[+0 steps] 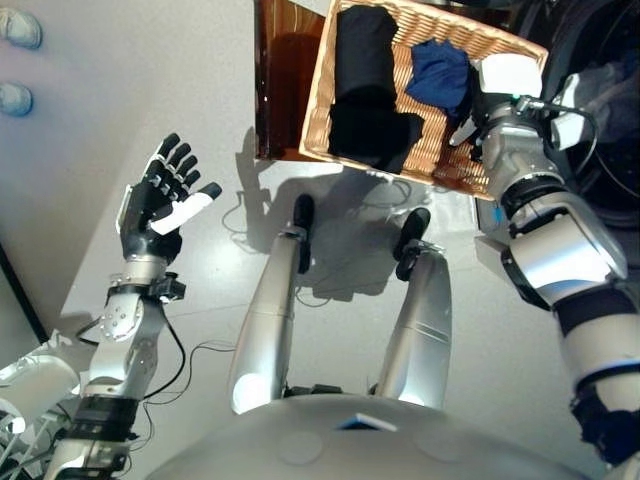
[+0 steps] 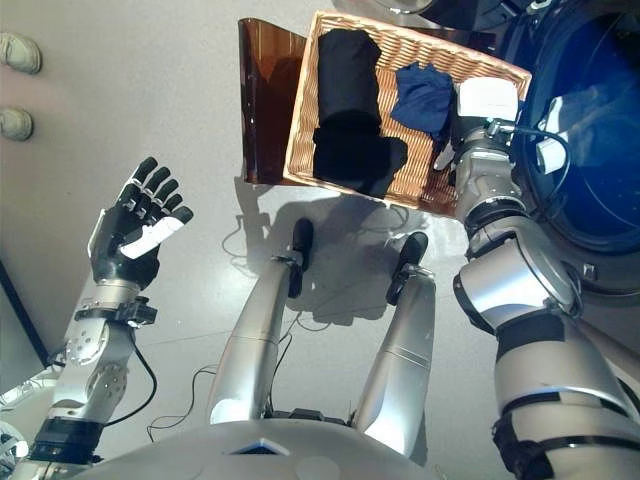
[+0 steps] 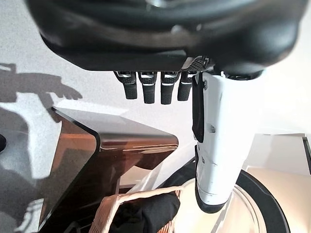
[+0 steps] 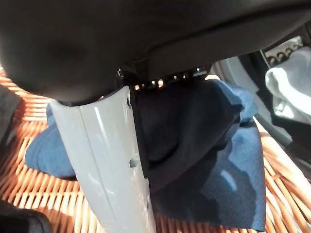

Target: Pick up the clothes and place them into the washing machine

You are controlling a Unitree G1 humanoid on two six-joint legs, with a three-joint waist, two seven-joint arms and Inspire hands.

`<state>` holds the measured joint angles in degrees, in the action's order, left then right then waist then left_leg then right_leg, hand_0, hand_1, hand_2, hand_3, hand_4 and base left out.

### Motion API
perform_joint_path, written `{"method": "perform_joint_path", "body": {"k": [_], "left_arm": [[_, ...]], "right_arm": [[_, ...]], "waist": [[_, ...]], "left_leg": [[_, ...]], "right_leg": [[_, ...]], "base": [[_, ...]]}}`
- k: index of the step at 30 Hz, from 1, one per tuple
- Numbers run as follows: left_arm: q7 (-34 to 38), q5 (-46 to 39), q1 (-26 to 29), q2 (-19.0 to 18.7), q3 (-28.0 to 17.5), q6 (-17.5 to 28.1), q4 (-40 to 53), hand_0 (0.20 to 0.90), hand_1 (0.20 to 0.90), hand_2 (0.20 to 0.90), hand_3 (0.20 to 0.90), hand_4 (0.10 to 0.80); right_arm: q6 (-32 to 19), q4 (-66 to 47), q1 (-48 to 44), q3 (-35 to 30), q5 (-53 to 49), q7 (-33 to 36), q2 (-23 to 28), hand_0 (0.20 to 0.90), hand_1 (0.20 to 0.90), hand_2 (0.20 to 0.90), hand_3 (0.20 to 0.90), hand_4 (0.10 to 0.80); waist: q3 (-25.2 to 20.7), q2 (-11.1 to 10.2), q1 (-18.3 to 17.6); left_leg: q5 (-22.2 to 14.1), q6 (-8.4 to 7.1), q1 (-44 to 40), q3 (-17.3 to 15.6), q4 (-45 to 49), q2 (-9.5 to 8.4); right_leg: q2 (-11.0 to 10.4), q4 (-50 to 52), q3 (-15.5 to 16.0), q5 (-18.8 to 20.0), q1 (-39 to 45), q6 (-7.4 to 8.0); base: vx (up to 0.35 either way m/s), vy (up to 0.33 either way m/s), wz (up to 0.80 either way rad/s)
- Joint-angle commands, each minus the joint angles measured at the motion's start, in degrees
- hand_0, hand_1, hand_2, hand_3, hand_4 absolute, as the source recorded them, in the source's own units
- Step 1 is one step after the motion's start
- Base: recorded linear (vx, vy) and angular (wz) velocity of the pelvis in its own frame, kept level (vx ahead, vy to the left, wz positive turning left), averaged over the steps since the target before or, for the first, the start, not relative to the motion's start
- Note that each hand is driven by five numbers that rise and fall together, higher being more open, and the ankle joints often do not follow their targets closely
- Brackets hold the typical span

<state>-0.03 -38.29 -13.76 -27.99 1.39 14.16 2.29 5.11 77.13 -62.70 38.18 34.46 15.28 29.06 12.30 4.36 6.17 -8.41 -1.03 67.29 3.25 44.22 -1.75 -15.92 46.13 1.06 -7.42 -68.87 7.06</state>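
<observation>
A wicker basket (image 1: 318, 105) holds a rolled black garment (image 1: 365, 85) and a crumpled blue cloth (image 1: 440, 72). My right hand (image 1: 495, 105) is down inside the basket, on the blue cloth's right side. In the right wrist view the blue cloth (image 4: 218, 160) bunches up against the palm beside the white-covered thumb (image 4: 107, 160), and hides how the hand stands. My left hand (image 1: 160, 200) is raised over the floor at the left, open and empty, far from the basket. The washing machine's round opening (image 2: 590, 150) lies just right of the basket.
The basket rests on a dark brown glossy stand (image 2: 262, 100). Something white (image 4: 286, 82) shows past the basket on the machine's side. Two pale rounded things (image 1: 18, 28) lie on the floor at the far left.
</observation>
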Motion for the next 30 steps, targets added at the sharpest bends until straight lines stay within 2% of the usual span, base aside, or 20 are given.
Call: {"method": "perform_joint_path", "body": {"k": [1,21,25,30], "left_arm": [[-0.02,-1.59,-2.89,-1.22,-7.41,4.27,6.56,0.9,0.9,0.9,0.9,0.8],[0.24,-1.97,-3.74,-0.57,-9.27,3.91,5.57,0.9,0.9,0.9,0.9,0.8],[0.13,-2.05,-3.35,-0.75,-9.27,4.37,4.39,0.9,0.9,0.9,0.9,0.8],[-0.47,-2.99,-2.58,-1.6,-8.06,4.99,3.54,0.9,0.9,0.9,0.9,0.8]], "right_arm": [[-0.11,-4.91,-0.82,1.09,-1.67,0.3,2.11,0.2,0.2,0.2,0.2,0.3],[0.44,-13.9,2.42,-3.81,-2.91,0.1,5.27,0.2,0.2,0.2,0.2,0.3],[-4.34,-15.83,7.76,-12.73,-18.36,2.49,4.94,0.2,0.2,0.2,0.2,0.3],[-9.2,-16.95,11.12,-16.75,-28.76,2.71,4.46,0.2,0.2,0.2,0.2,0.3]], "waist": [[-0.86,0.51,-0.18],[-1.96,-0.06,-0.8],[-2.41,-0.45,-1.3],[-2.56,-0.99,-1.7]], "left_leg": [[0.42,-0.96,0.66,-0.34,-3.73,0.11],[0.37,-0.48,2.12,-0.53,-3.81,0.33],[1.02,-0.12,0.3,-0.61,-6.16,0.79],[1.94,0.22,-2.85,-0.74,-9.79,1.17]], "right_leg": [[2.26,2.7,-1.33,-2.49,-0.67,-3.11],[2.38,3.09,-0.99,-2.75,-2.01,-3.05],[2.62,0.49,-0.41,-1.73,0.04,-2.72],[2.85,-3.41,-0.14,-0.4,3.27,-2.1]], "base": [[-0.006,-0.011,-0.05],[-0.001,-0.003,-0.01],[0.029,-0.004,-0.01],[0.042,-0.007,-0.11]]}}
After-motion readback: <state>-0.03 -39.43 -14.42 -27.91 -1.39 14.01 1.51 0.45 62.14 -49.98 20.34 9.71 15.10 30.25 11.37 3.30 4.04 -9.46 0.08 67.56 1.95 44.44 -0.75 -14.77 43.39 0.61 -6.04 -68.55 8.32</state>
